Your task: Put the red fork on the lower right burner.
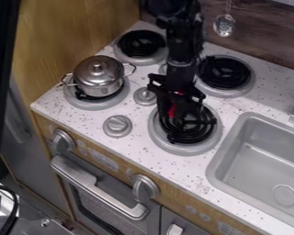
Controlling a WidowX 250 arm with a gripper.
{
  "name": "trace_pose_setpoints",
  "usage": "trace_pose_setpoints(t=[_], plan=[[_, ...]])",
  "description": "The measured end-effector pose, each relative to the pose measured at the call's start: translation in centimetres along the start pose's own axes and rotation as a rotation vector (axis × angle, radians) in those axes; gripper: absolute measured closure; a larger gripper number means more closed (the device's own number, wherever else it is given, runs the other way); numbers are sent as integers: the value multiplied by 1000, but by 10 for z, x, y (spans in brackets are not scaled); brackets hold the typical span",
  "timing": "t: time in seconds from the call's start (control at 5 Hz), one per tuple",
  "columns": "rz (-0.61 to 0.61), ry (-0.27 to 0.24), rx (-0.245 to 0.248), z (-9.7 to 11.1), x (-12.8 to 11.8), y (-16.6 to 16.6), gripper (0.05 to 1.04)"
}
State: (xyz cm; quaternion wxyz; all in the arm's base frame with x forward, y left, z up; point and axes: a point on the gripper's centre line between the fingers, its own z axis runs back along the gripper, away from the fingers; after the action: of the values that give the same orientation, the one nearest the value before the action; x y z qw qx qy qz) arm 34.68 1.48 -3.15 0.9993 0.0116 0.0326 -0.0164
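Fork (172, 110), by its red, is at the tool (183, 118) over the lower right burner (183, 148), likely for placing there; whether the tool is clamped, I cannot tell.

The lidded pot (98, 78) is gleaming as smooth, polished metal. Around it, the speckled countertop (138, 140) is looking hard, smooth and mostly matt. Left of the pot, the side panel (51, 50) is showing wood grain with a soft sheen; far right and beyond it, the back wall (269, 48) is presenting darker, duller wood grain, and the slotted spoon (224, 25) is shining like metal. Right of the pot, the gripper (185, 118) is appearing matt, like plastic, while the sink (235, 137) is looking smooth and satiny. Below the pot, the oven handle (97, 187) is reflecting light with a metallic finish.
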Motion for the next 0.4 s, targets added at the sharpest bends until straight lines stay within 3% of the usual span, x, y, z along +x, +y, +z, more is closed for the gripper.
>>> trace_pose_setpoints(t=[0.4], plan=[[39, 53, -18, -15, -11, -6, 635]])
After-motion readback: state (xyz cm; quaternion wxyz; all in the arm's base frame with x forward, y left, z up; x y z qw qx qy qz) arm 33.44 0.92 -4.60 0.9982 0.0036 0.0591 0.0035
